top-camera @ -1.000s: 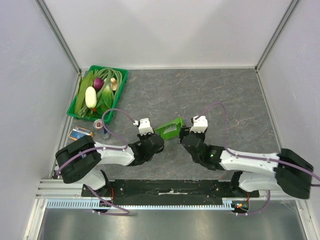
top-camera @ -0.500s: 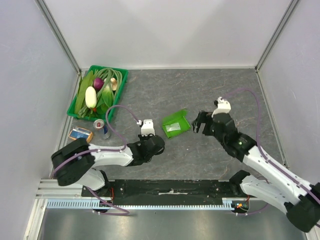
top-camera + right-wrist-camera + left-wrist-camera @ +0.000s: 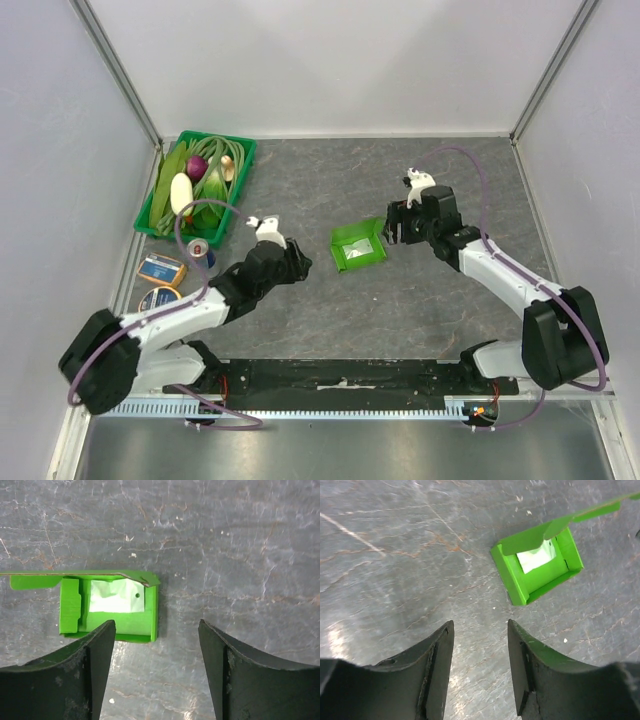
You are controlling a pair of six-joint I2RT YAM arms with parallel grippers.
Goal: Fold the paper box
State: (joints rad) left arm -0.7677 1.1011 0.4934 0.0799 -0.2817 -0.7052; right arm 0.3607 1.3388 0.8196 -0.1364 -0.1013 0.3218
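Observation:
The paper box [image 3: 358, 245] is a lime-green card tray standing on the grey table, walls folded up, one long flap sticking out, a white slip inside. Neither gripper touches it. My left gripper [image 3: 302, 262] is open and empty to its left, and in the left wrist view the paper box [image 3: 537, 567] lies ahead of and right of that gripper [image 3: 481, 624]. My right gripper [image 3: 392, 226] is open just right of the box. In the right wrist view the box [image 3: 120, 625] sits beside the left finger of that gripper [image 3: 156, 622], mostly outside the gap.
A green crate [image 3: 238, 185] of vegetables stands at the back left. A red can [image 3: 200, 249] and two flat tins [image 3: 160, 268] [image 3: 155, 298] lie near the left arm. White walls close in the table on three sides.
Both grippers have let go of the box and drawn away from it, the left one upward and the right one toward the back. The box now rests on the table.

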